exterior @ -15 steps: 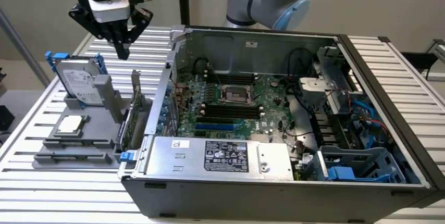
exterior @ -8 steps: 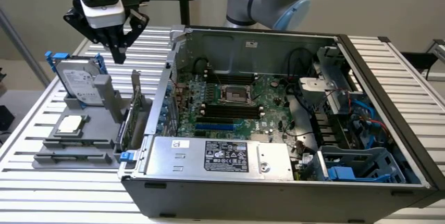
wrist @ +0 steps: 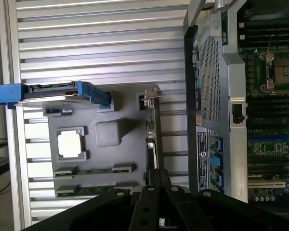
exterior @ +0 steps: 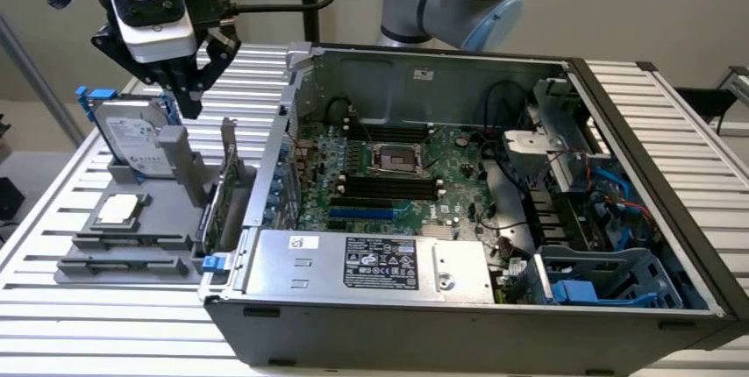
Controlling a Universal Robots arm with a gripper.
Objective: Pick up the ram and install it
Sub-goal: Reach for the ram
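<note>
The ram shows as a thin greenish strip (wrist: 91, 189) lying in a slot of the grey holder (wrist: 111, 103), with a second slim strip (wrist: 94, 170) in the slot beside it. In the exterior view these slots (exterior: 123, 265) are at the holder's near end. My gripper (exterior: 188, 96) hangs well above the holder's far end, beside the upright hard drive (exterior: 135, 136), with its fingers closed together and nothing between them. In the wrist view the fingertips (wrist: 159, 179) meet over the upright expansion card (wrist: 153, 134). The motherboard's black slots (exterior: 387, 186) lie inside the open case.
A square silver processor (exterior: 121, 209) sits in the holder's middle. The expansion card stands in the holder's right side, next to the computer case (exterior: 468, 320). A silver power supply (exterior: 374, 263) fills the case's front. The slatted metal table (exterior: 70, 324) carries everything.
</note>
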